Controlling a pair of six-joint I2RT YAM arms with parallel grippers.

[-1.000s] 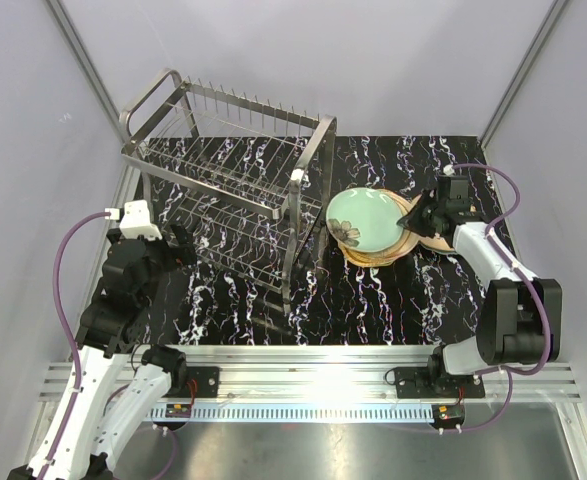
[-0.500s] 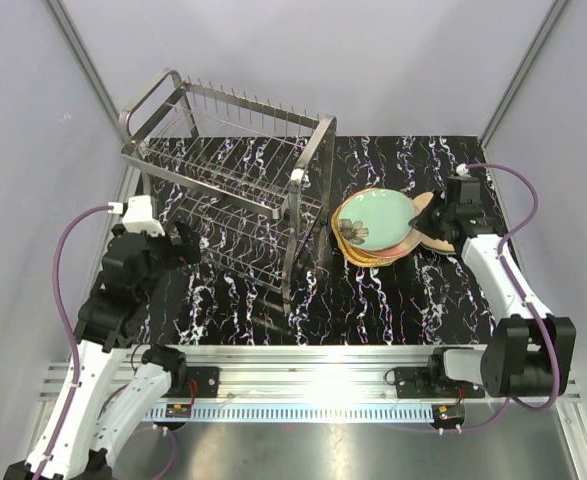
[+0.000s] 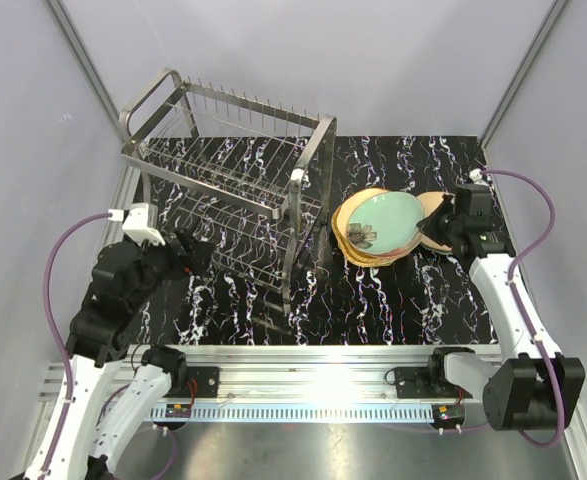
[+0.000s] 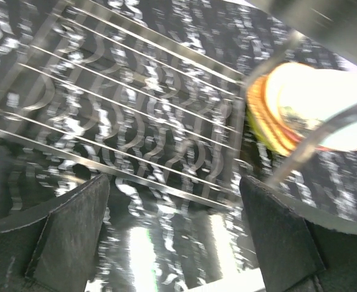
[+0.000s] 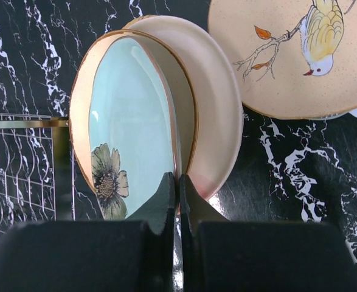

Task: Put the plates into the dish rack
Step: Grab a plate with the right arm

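Shows, from above, a black marbled table [image 3: 393, 290] with a tall silver wire dish rack [image 3: 223, 185] standing at its far left and a stack of plates [image 3: 361, 258] just beside the rack's right end. Tops that stack with a mint-green plate [image 3: 388, 215] bearing a dark flower near its left rim.

Puts the right fingers [image 5: 163, 207] at that plate's right edge, pressed together with the thin gold-edged rim pinched between their tips. From the right wrist, shows the mint-green plate stretching straight away from the fingertips, a cream-pink plate [image 5: 218, 115] directly behind it, and a beige bird plate [image 5: 287, 67] lying on the table just to one side. Cannot tell whether the pinched plate is clear of the one beneath.

Places the left fingers [image 4: 75, 225] raised beside the rack's near left side, spread wide and gripping nothing. From the left wrist, blurred: looks through the gap between them at the rack's lower wires, with the stack of plates beyond, well apart from these fingers.
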